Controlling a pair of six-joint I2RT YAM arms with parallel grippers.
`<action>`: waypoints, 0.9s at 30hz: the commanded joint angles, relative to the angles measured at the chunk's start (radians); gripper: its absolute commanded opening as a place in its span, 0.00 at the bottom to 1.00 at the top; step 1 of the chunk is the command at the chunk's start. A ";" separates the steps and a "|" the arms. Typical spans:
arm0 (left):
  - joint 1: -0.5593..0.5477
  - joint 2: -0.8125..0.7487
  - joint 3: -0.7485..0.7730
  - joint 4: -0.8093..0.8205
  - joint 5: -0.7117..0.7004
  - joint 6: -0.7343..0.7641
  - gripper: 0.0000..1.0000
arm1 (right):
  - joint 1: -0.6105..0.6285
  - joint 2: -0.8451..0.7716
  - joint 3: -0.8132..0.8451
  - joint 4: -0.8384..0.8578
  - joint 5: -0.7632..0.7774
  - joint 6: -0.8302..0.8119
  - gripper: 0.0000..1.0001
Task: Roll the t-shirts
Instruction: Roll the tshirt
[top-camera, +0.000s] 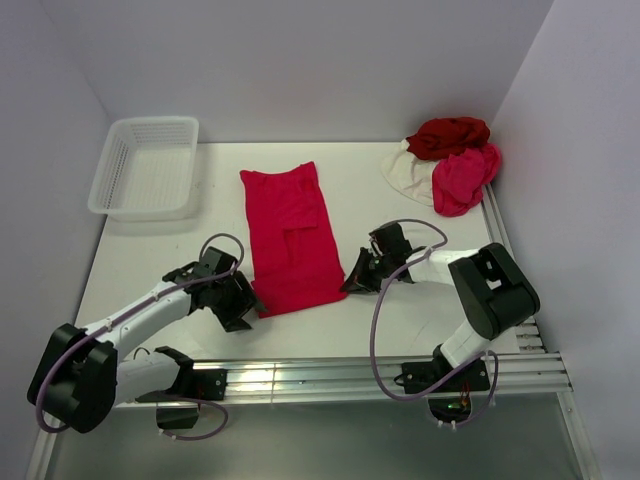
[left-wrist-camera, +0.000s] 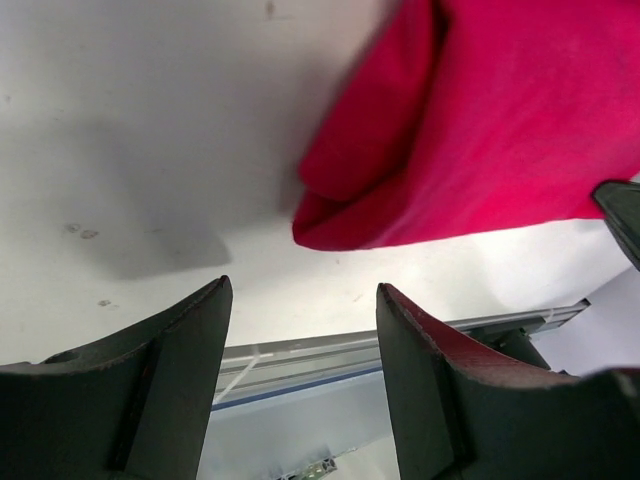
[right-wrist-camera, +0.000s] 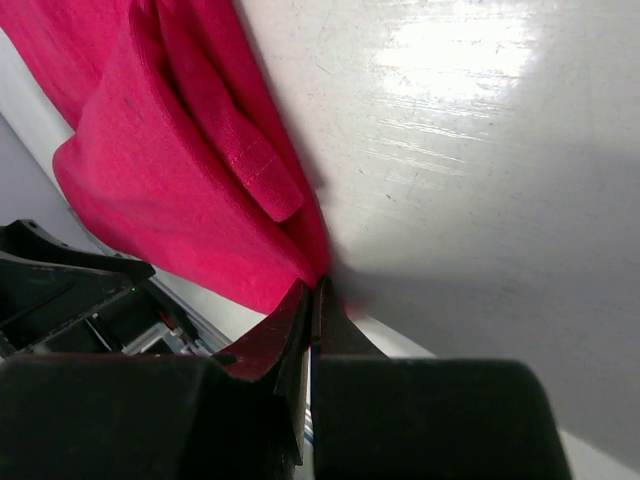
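A bright crimson t-shirt (top-camera: 290, 235) lies folded into a long strip in the middle of the table. My left gripper (top-camera: 246, 306) stands open at its near left corner, just off the cloth (left-wrist-camera: 480, 130), with nothing between the fingers (left-wrist-camera: 305, 292). My right gripper (top-camera: 349, 284) is at the near right corner. In the right wrist view its jaws are pressed together (right-wrist-camera: 313, 286) on the edge of the crimson cloth (right-wrist-camera: 170, 170). A dark red t-shirt (top-camera: 447, 135), a pink one (top-camera: 462, 180) and a cream white one (top-camera: 405, 170) lie heaped at the back right.
A white mesh basket (top-camera: 145, 165) stands at the back left. Metal rails (top-camera: 350, 375) run along the near table edge behind both grippers. White walls close in the left, back and right sides.
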 joint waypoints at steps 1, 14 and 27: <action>0.003 0.008 -0.012 0.019 -0.025 -0.014 0.65 | -0.005 -0.004 -0.009 0.002 0.064 0.022 0.00; -0.003 -0.064 -0.169 0.264 -0.010 -0.071 0.58 | -0.034 -0.110 -0.130 0.081 0.071 0.105 0.00; -0.023 0.041 -0.170 0.350 -0.039 -0.086 0.40 | -0.030 -0.150 -0.135 0.050 0.076 0.111 0.00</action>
